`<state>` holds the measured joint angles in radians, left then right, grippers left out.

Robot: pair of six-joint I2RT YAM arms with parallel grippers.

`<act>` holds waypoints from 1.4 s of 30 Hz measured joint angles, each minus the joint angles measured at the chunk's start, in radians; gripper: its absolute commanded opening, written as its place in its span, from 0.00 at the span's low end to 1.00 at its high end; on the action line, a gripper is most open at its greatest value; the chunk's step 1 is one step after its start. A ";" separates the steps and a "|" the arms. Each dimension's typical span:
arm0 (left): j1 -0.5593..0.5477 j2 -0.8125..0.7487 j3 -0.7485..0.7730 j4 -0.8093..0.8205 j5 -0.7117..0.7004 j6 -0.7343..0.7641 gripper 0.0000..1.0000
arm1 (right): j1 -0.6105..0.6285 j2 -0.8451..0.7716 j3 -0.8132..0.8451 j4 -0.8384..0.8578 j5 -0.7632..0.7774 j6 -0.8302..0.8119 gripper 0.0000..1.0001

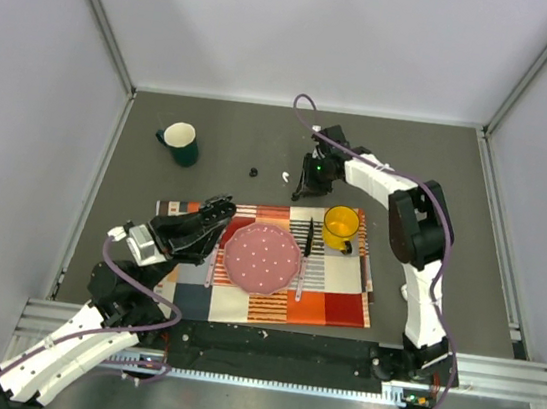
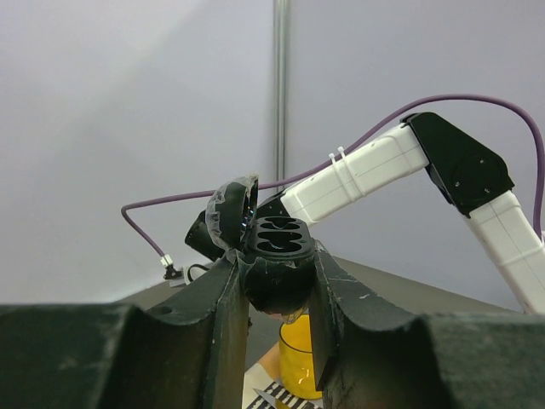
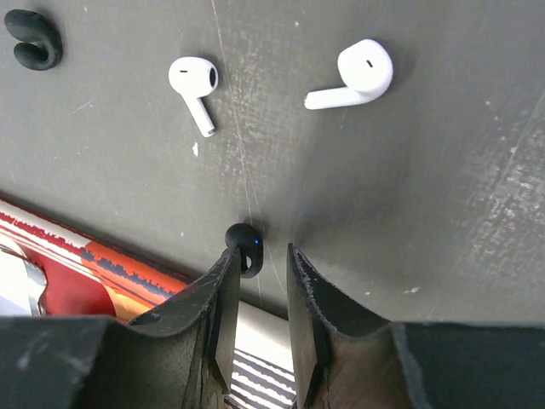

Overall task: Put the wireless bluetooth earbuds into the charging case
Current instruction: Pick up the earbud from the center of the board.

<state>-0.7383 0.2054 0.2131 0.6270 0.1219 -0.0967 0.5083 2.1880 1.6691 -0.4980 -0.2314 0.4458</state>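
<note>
Right gripper: narrowly parted, empty.
Black earbud: at one fingertip, off-centre; centre it before you close.
Left gripper: clamps the open case.

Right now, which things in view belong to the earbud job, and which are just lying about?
Job: open black charging case, black earbud by the right gripper, second black earbud.
Lying about: white earbud, other white earbud, green mug, yellow mug, pink plate, knife, placemat.

No readable text, no labels or brands, no numbers or signs on anything
</note>
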 measured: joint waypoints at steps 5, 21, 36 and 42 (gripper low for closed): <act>0.000 0.000 0.000 0.000 -0.008 0.003 0.00 | 0.009 0.005 0.003 0.004 -0.009 0.001 0.23; 0.000 0.000 0.000 -0.002 -0.012 0.012 0.00 | 0.017 0.015 0.016 0.019 -0.044 -0.006 0.00; 0.000 -0.014 0.006 -0.140 -0.028 0.013 0.00 | 0.018 -0.325 -0.160 0.042 -0.167 -0.229 0.00; 0.000 -0.015 0.018 -0.186 0.007 0.014 0.00 | 0.017 -0.673 -0.274 0.063 -0.301 -0.402 0.00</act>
<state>-0.7383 0.1902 0.2306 0.4408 0.1287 -0.0826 0.5255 1.5146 1.3956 -0.4347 -0.5323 0.0441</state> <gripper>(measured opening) 0.339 0.015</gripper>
